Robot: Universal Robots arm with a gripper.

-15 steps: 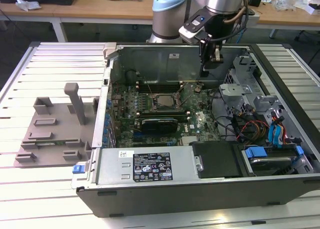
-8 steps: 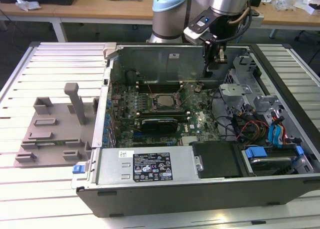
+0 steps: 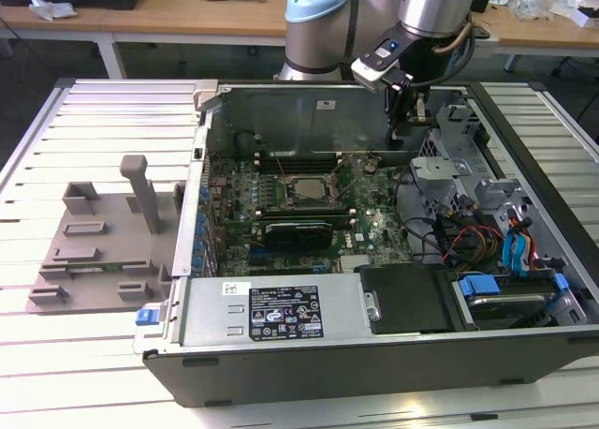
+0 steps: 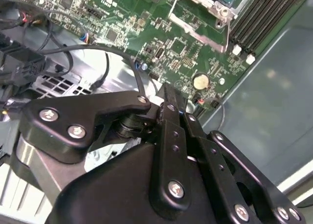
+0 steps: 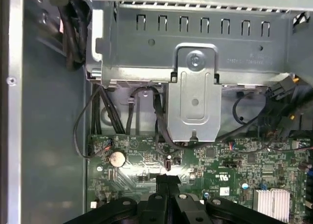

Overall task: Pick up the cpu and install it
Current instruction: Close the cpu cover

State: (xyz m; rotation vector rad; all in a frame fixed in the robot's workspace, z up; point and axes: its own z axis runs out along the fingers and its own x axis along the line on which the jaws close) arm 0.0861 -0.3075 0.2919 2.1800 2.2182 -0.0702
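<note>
Green motherboard, speckled black and silver; black gripper with bright silver screws; pale grey tray; blue clips — blue and orange cables — black-and-white label on the dark grey case.

The black gripper hangs close over the green motherboard, its 2 fingers pressed together. Just past the tips sits a round coin cell. Black cables loop beside the board, and memory slots run along the grey case wall.
</note>
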